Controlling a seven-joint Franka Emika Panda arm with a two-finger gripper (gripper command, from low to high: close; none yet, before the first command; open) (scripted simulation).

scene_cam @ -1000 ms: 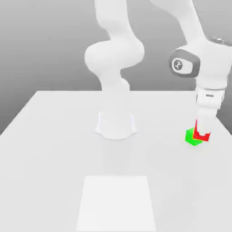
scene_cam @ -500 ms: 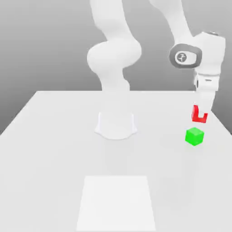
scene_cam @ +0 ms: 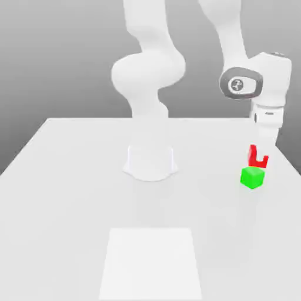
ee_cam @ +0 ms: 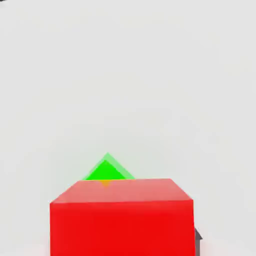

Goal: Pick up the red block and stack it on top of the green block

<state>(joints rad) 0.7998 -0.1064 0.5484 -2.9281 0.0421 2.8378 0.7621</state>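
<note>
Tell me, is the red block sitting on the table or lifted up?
Lifted: the gripper holds the red block just above the green block.

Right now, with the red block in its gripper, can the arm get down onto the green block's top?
Probably yes. The gripper is shut on the red block, held just above the green block. In the hand view the green block peeks out past the red one, its top bare, so nothing seems to block the descent.

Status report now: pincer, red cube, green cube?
Pincer shut on small red cube, held off white table. Small green cube just below it on table. Nothing between them.
</note>
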